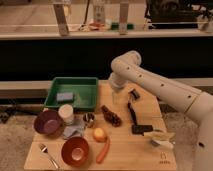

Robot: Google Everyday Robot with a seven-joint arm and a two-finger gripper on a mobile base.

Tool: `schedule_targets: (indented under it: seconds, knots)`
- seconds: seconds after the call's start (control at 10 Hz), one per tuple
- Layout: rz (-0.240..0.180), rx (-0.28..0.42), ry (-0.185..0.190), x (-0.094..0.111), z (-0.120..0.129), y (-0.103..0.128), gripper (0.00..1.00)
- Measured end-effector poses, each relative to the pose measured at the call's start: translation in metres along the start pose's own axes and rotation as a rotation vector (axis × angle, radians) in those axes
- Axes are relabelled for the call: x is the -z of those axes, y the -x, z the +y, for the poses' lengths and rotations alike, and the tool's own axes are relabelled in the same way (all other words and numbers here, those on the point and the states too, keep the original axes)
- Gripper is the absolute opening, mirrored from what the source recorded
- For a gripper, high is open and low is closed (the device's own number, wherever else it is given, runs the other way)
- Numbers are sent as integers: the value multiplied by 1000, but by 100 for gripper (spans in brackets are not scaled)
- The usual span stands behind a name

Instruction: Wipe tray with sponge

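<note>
A green tray (86, 93) sits at the back left of the wooden table (135, 149). A grey-blue sponge (64, 96) lies inside the tray at its left side. My gripper (117, 96) hangs from the white arm (155, 85) over the table just right of the tray, above the tabletop and apart from the sponge.
On the table: a purple bowl (47, 121), a white cup (66, 113), a small metal cup (89, 119), a grey cloth (73, 131), a red bowl (75, 150), a fork (48, 155), an orange fruit (99, 134), a carrot (103, 150), dark grapes (111, 115), a black brush (136, 116), a banana (161, 137).
</note>
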State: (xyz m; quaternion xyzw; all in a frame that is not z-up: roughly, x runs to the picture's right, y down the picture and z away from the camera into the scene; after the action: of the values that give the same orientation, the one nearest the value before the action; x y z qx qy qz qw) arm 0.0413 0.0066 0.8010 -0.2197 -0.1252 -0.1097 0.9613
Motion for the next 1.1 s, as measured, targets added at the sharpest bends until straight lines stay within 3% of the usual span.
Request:
schedule_targets:
  seconds: [1.1]
  knots:
    - [-40,130,-22,-28,-45,63,80]
